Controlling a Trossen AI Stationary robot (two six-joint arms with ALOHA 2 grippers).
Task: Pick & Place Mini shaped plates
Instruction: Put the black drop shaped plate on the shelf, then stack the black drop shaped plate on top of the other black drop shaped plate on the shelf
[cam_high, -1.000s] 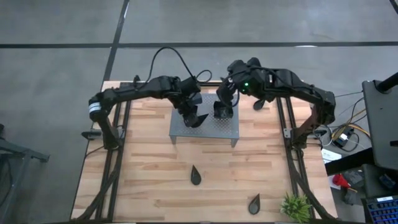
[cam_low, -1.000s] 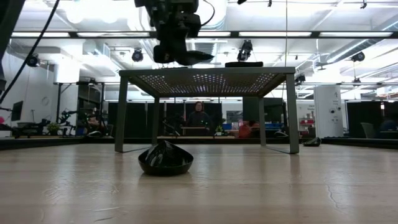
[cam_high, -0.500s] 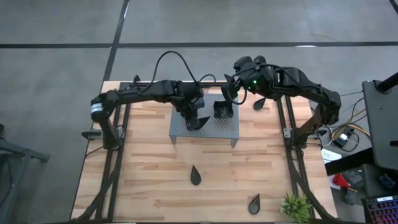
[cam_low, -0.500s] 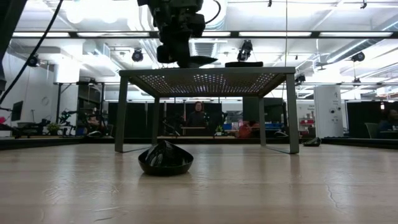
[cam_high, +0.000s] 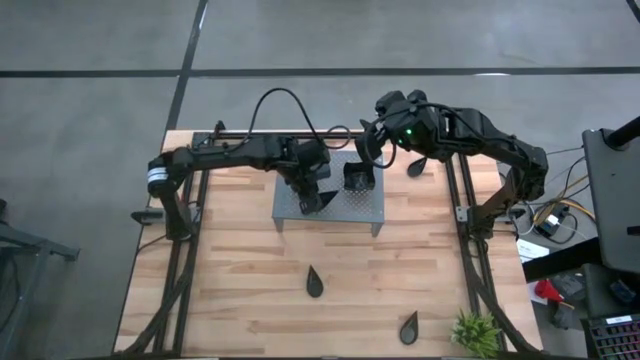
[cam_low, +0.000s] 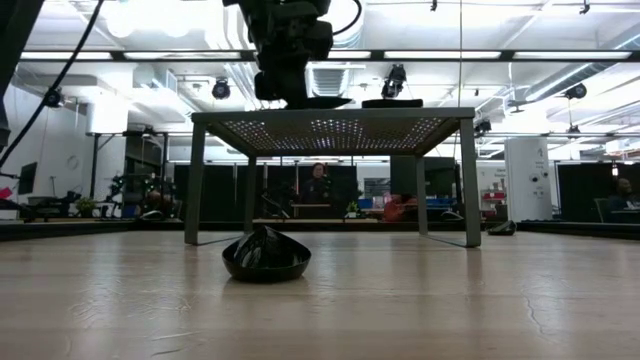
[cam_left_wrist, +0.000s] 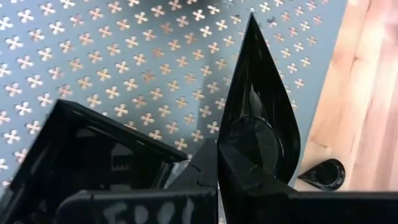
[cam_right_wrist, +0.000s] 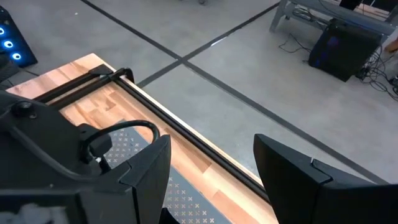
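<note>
Wooden surface (cam_high: 250, 280) carries a grey perforated rack (cam_high: 355, 208), over which the left gripper (cam_high: 318, 198) has its fingers pinching a teardrop plate (cam_left_wrist: 258, 118) beside a square plate (cam_high: 358, 178), while the right gripper (cam_high: 372, 145) fingers stand spread behind the rack

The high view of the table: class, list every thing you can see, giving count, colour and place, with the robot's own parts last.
Grey perforated metal rack: one, at the table's far middle.
Glossy black square dishes: two, one on the rack's right part, one on its left part.
Glossy black teardrop dishes: four; one held over the rack, one on the wood near the table's middle, one near the front edge, one right of the rack.
Small green plant: one, front right corner.
Wooden table: one, light wood.
Left gripper: shut on the held teardrop dish.
Right gripper: open, at the rack's far right corner.
</note>
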